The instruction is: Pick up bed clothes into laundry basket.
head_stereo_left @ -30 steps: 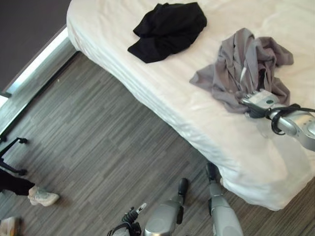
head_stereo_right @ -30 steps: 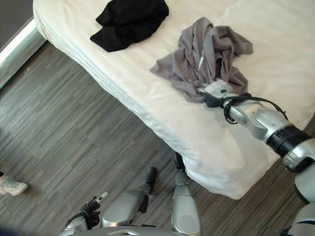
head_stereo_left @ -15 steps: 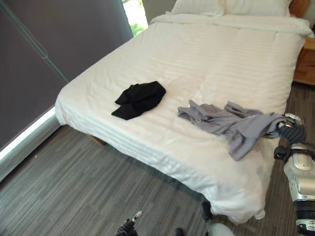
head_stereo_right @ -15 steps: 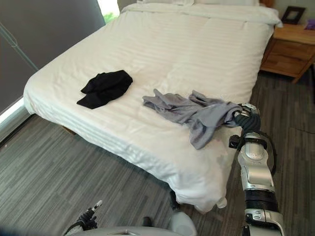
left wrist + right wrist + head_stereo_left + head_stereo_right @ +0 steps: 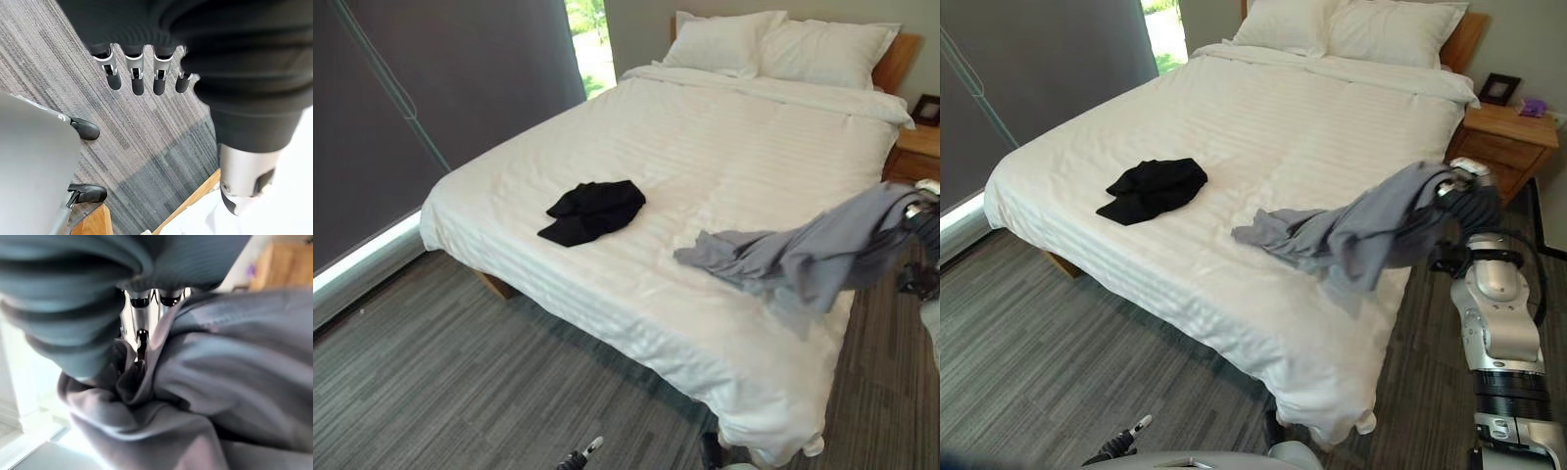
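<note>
A wide bed with a white striped duvet [image 5: 1263, 127] fills most of the scene, standing on a grey wood-grain floor [image 5: 1048, 362]. Two white pillows [image 5: 1351, 29] lean against a wooden headboard at the far end.

The robot's right hand [image 5: 1464, 191] is raised at the right side of the bed with its fingers curled tight around one end of a crumpled grey garment [image 5: 1361, 230]. The garment stretches from the hand down to the duvet, where its far end lies on the bed; the middle hangs in the air. In the right wrist view the grey fabric [image 5: 205, 382] bunches around the silver fingers [image 5: 142, 340].

A crumpled black garment [image 5: 1156, 188] lies flat on the duvet, well apart from the grey one, toward the bed's left side.

The left hand [image 5: 142, 73] hangs low over the floor, fingers straight and relaxed, holding nothing.

A wooden nightstand [image 5: 1503, 142] stands to the right of the headboard, with a small dark picture frame [image 5: 1498, 88] and a small purple object [image 5: 1534, 107] on top. No writing can be read anywhere.
</note>
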